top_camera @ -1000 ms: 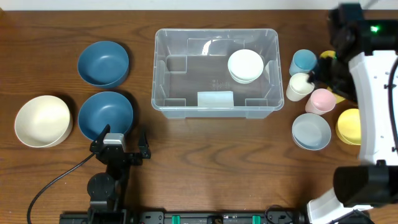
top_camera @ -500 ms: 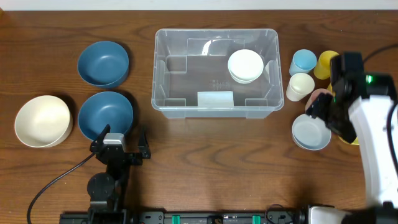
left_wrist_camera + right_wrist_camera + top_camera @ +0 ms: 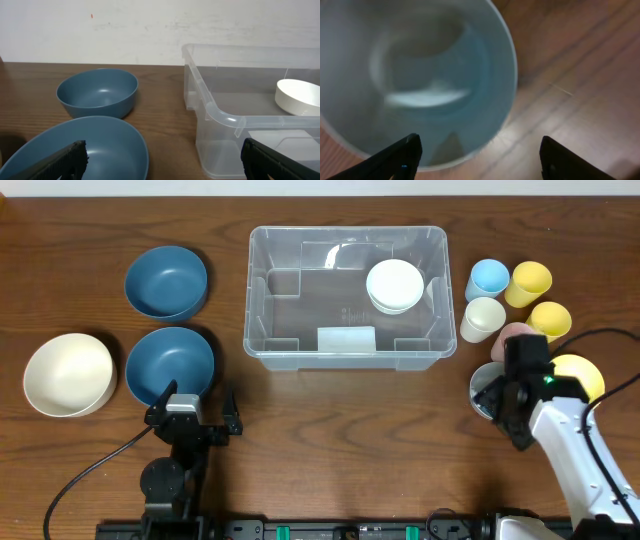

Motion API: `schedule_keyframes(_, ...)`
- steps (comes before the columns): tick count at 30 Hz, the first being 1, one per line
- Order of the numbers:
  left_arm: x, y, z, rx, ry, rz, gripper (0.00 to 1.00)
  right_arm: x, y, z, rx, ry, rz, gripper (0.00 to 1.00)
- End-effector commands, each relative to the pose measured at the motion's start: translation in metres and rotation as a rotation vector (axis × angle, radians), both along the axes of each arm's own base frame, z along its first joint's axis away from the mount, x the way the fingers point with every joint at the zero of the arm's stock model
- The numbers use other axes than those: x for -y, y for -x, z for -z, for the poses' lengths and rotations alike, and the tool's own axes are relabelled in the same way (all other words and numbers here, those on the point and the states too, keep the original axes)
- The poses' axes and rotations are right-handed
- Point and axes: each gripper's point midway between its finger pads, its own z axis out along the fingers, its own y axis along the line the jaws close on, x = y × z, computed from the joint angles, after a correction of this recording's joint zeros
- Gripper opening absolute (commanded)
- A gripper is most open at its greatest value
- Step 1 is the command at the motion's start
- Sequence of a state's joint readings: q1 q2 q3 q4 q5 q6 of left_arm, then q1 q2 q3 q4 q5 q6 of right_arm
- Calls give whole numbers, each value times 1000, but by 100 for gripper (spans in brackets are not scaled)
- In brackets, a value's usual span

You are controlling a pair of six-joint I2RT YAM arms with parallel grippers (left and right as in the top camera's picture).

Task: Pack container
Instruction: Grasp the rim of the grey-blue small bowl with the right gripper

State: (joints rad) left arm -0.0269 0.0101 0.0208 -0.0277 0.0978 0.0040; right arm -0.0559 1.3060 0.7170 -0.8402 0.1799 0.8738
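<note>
Apparently the step in hand is the pick-up of the pale blue bowl point(image 3: 420, 75), which is to be packed into the container point(image 3: 300, 305). The right claw point(image 3: 480, 155) is held spread above this bowl, and nothing is pinched by it. In the right wrist view one finger is seen over the inside of the bowl and the other over the bare worktop point(image 3: 580, 90), so the rim appears to lie between them.

To do this step well, the claw should be lowered straight until the rim is well between the fingers, and only then pressed together. The wall of the bowl is thin and smooth, so a shallow grip is likely to slip. The pink cup point(image 3: 515, 332) and the yellow bowl point(image 3: 578, 370) stand just beside the bowl, so no sideways sweep should be made. The bowl should be lifted clear of the container's rim before it is carried across.

In the overhead view the container is found at the middle of the worktop, to the left of the right claw point(image 3: 497, 398) and a little farther back, near but apart. A white bowl point(image 3: 394, 285) is lying in its right part, and a pale rectangular block is near the front wall.

The left claw point(image 3: 165, 160) is also spread and empty, raised near a dark blue bowl point(image 3: 85, 147); the container is seen on its right.
</note>
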Motion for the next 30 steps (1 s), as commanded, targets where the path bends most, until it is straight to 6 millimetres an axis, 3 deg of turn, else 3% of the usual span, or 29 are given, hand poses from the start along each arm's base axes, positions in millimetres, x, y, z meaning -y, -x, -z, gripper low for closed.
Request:
schedule_keyframes(1, 1, 1, 15, -45, -12, 11, 98, 5, 2, 8, 25, 12, 43, 70)
schedule_keyframes(2, 1, 1, 15, -45, -12, 11, 98, 7, 3, 11, 32, 20, 51, 64)
schedule_keyframes(6, 1, 1, 15, -45, -12, 11, 98, 13, 5, 24, 52, 29, 73, 55)
schedule_keyframes(15, 1, 1, 15, -45, -12, 11, 98, 13, 13, 42, 63, 29, 77, 4)
schedule_keyframes(22, 1, 1, 15, -45, -12, 11, 98, -1, 14, 45, 50, -48, 32, 1)
schedule_keyframes(30, 1, 1, 15, -45, -12, 11, 98, -58, 11, 45, 47, -253, -274, 1)
